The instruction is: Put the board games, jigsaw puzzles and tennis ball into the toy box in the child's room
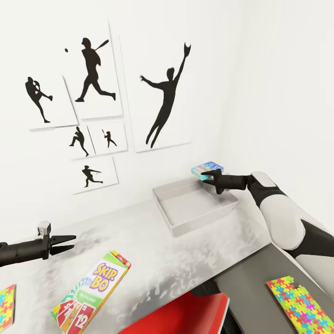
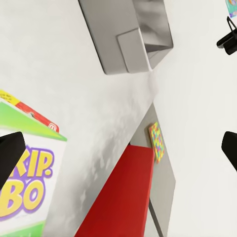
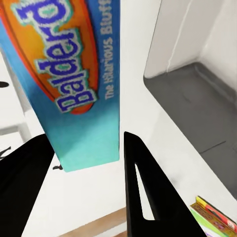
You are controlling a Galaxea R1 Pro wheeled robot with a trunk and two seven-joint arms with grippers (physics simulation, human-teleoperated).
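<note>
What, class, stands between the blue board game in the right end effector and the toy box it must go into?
Nothing visible. The right end effector holds the blue board game above the far corner of the toy box, which has no lid; the interior that shows looks empty. The Skip-Bo box lies well away.

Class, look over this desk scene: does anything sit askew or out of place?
Yes. The Skip-Bo box lies skewed on the pale desk. A puzzle lies crooked on the dark top. The right gripper holds the blue game above the toy box.
</note>
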